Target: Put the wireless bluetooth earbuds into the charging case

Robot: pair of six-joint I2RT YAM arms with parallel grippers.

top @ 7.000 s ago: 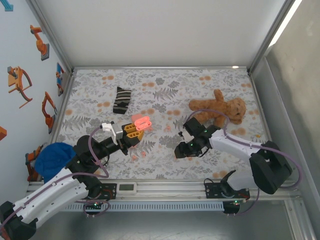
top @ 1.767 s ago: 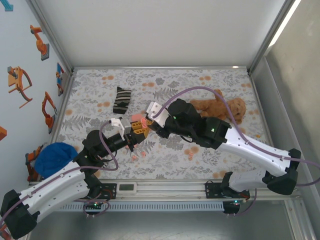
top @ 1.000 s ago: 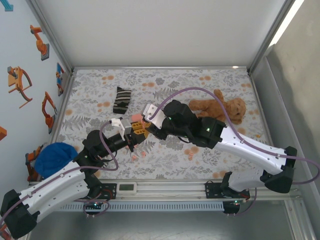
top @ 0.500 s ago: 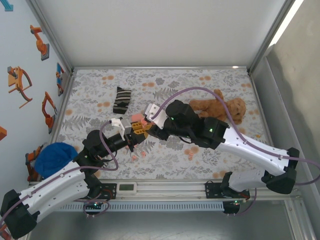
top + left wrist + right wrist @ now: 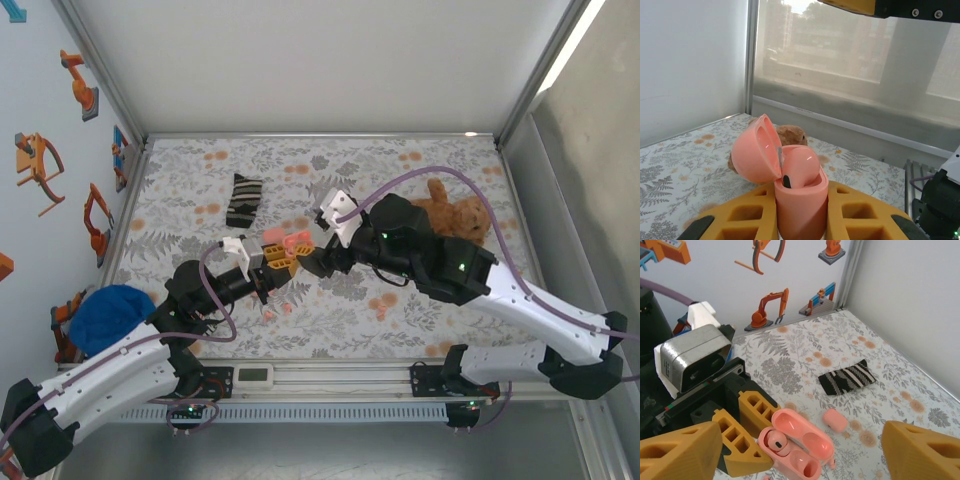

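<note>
My left gripper (image 5: 802, 217) is shut on the salmon-pink charging case (image 5: 801, 202), held upright with its lid (image 5: 755, 155) swung open. One earbud (image 5: 801, 167) sits in the case. In the right wrist view the open case (image 5: 805, 450) shows that earbud (image 5: 776, 441) in one slot, with the other slot bare. Another earbud (image 5: 831, 463) lies on the cloth beside the lid. My right gripper (image 5: 800, 455) hangs open above the case, its yellow fingers (image 5: 680, 450) wide on either side. From above, the case (image 5: 297, 243) lies between the left gripper (image 5: 276, 264) and the right gripper (image 5: 312, 258).
A second, closed pink case (image 5: 835, 420) lies on the floral cloth just beyond the held one. A striped sock (image 5: 243, 200) is at the back left, a teddy bear (image 5: 457, 215) at the right, a blue cloth (image 5: 105, 315) at the left edge. Two small pink nubs (image 5: 278, 310) lie near the front.
My right gripper has opened and drawn back to the right, away from the case, and an earbud now sits in the case. The left arm has held still.
</note>
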